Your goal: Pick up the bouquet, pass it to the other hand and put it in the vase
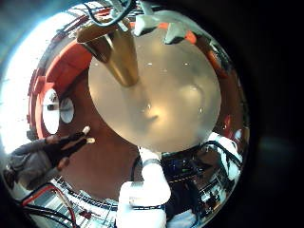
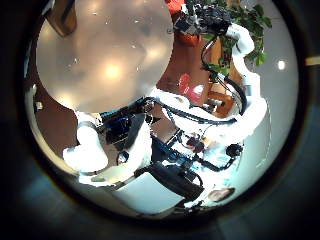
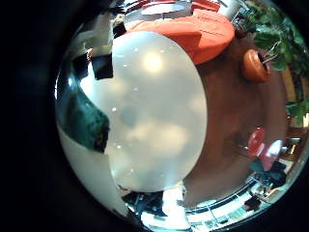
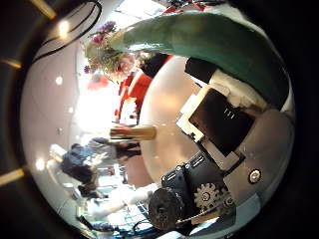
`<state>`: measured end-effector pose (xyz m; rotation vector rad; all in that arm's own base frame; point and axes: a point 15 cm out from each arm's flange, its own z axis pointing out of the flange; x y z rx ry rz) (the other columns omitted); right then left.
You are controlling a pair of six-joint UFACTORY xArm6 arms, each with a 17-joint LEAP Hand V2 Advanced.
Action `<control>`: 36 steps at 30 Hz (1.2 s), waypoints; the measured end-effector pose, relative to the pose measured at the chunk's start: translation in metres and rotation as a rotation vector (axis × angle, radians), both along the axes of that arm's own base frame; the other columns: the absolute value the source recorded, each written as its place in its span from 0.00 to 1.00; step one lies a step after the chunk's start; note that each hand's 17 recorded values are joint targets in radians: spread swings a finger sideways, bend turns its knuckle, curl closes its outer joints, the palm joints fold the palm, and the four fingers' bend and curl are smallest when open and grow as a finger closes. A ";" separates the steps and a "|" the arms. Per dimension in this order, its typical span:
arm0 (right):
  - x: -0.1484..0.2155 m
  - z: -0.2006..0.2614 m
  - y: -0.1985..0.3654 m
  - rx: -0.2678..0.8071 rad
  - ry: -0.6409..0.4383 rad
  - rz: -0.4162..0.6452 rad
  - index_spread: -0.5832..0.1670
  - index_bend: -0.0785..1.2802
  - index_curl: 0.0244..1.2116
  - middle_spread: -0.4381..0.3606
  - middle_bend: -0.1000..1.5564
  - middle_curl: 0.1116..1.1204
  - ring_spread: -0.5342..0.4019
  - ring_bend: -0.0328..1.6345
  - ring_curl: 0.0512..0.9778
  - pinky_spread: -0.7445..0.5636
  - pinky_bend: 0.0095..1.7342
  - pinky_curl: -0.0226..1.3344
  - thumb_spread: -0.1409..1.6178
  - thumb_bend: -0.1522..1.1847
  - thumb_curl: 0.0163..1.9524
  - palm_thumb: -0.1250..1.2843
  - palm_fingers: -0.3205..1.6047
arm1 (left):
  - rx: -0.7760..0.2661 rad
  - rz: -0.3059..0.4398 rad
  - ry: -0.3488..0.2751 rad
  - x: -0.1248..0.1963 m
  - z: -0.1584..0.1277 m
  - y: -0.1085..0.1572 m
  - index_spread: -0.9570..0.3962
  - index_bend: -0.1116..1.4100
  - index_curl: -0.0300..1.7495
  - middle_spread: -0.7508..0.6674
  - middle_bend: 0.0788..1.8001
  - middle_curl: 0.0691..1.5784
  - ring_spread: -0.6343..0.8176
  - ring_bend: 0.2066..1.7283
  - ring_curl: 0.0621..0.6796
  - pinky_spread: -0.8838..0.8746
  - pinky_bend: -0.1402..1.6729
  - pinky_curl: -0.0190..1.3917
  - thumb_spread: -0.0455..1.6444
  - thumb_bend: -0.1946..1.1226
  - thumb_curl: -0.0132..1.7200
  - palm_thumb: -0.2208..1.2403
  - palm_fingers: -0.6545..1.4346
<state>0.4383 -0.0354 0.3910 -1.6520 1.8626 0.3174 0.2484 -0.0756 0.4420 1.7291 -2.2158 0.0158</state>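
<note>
The bouquet (image 4: 150, 45) lies very close against the right hand (image 4: 214, 149), its green wrapping across the palm and the flowers (image 4: 112, 55) away from it; whether the fingers close around it, I cannot tell. The vase (image 1: 114, 52) stands upright on the round table (image 1: 180, 95). The left hand's (image 2: 140, 150) fingers seem relaxed and hold nothing.

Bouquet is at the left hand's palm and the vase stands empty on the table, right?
No: the bouquet is at the right hand instead, close to its palm, as the right thumb side palm view shows. The vase does stand empty on the table.

Green-wrapped bouquet (image 4: 199, 45), golden vase (image 1: 114, 52)
</note>
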 end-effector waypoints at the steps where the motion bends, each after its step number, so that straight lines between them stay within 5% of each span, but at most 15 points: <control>1: -0.003 0.010 0.002 0.041 -0.017 0.001 0.41 0.89 0.83 0.37 0.89 0.74 0.36 0.90 0.74 0.45 0.79 0.56 0.60 0.15 0.44 0.91 0.74 | -0.015 0.007 -0.005 0.002 0.001 0.001 0.72 0.20 0.24 0.85 0.06 0.15 0.84 0.15 0.24 0.81 0.18 0.20 0.68 0.13 0.19 0.40 0.36; 19: -0.065 0.129 0.051 0.596 -0.237 0.259 0.45 0.90 0.82 0.38 0.90 0.70 0.36 0.90 0.74 0.44 0.74 0.65 0.60 0.13 0.52 0.91 0.74 | -0.505 0.032 -0.113 0.021 0.047 -0.046 0.80 0.17 0.22 0.85 0.07 0.16 0.83 0.18 0.26 0.80 0.19 0.21 0.64 0.12 0.18 0.32 0.35; 27: -0.085 0.130 0.067 0.642 -0.248 0.320 0.46 0.90 0.81 0.38 0.91 0.69 0.36 0.90 0.74 0.44 0.73 0.69 0.60 0.12 0.55 0.91 0.75 | -0.742 0.079 -0.192 0.034 0.069 -0.067 0.82 0.18 0.20 0.85 0.07 0.16 0.83 0.20 0.27 0.80 0.20 0.22 0.62 0.13 0.18 0.30 0.35; 36: -0.113 0.146 0.095 0.656 -0.278 0.437 0.46 0.90 0.81 0.38 0.91 0.68 0.36 0.90 0.73 0.43 0.71 0.72 0.60 0.11 0.57 0.90 0.75 | -0.864 0.074 -0.164 0.034 0.077 -0.084 0.83 0.18 0.20 0.85 0.07 0.17 0.83 0.20 0.27 0.80 0.20 0.23 0.60 0.12 0.18 0.28 0.35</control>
